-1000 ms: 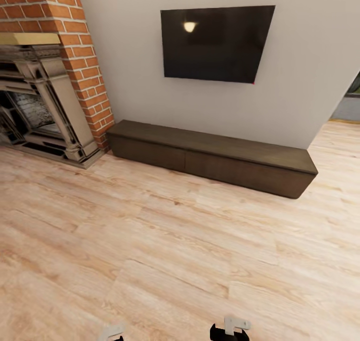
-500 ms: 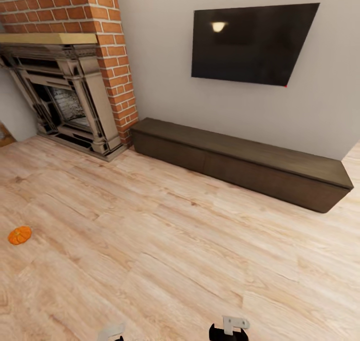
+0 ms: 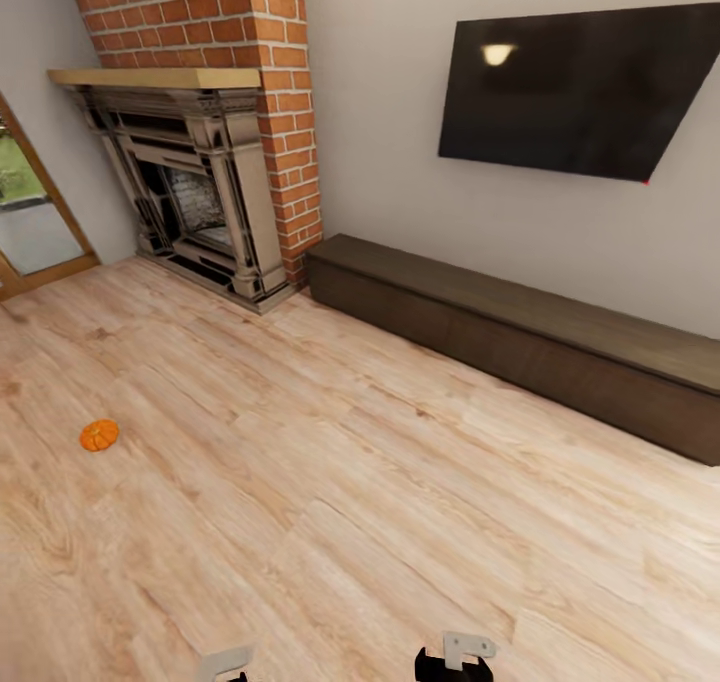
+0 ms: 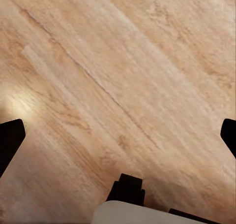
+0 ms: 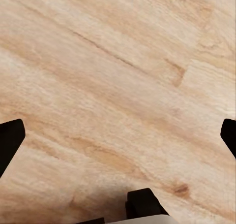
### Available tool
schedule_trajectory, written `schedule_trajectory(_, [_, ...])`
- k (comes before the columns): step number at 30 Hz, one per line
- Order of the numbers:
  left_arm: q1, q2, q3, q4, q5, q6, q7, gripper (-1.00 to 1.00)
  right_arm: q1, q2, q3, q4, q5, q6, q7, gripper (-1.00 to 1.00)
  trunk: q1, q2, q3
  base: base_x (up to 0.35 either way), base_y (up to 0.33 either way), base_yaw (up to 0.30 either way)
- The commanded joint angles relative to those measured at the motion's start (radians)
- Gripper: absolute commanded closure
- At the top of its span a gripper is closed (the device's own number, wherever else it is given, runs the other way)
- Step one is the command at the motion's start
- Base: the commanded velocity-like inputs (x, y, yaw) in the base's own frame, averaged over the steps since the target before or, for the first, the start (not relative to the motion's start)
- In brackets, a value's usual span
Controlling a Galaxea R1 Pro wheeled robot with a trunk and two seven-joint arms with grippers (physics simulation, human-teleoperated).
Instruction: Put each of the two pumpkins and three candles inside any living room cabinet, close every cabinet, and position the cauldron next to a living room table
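Pointing down at bare floor, both pincers — left pincer, right pincer — hang spread wide, empty. One pumpkin sits apart (cabinet closed).

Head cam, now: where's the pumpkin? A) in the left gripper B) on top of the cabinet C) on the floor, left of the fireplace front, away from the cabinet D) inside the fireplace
C: the pumpkin lies on the bare wood floor, far from the closed cabinet and in front of the fireplace.
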Motion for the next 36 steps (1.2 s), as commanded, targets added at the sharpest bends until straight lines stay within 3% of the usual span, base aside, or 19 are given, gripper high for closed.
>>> schedule_trajectory(1, [-0.001, 0.0, -0.009, 0.001, 0.009, -0.004, 0.005, -1.0, -0.001, 0.002, 0.008, 0.0, -0.01, -0.005, -0.004, -1.0, 0.0, 0.0, 0.0, 0.0, 0.0, 0.287])
schedule_trajectory(21, [-0.001, -0.001, -0.008, 0.012, 0.007, -0.005, 0.005, -1.0, -0.001, 0.006, 0.011, 0.002, -0.009, -0.005, -0.004, -1.0, 0.0, 0.0, 0.012, 0.0, 0.0, 0.271])
schedule_trajectory(27, [-0.001, -0.001, -0.008, 0.013, 0.007, -0.005, 0.005, -1.0, -0.001, 0.009, 0.05, 0.001, -0.011, -0.005, -0.004, -1.0, 0.0, 0.0, 0.013, 0.038, 0.024, 0.088])
schedule_trajectory(36, [-0.001, -0.001, -0.008, 0.013, 0.007, -0.005, 0.005, -1.0, -0.001, 0.009, 0.057, 0.001, -0.011, -0.005, -0.004, -1.0, 0.0, 0.0, 0.017, 0.219, 0.184, 0.266])
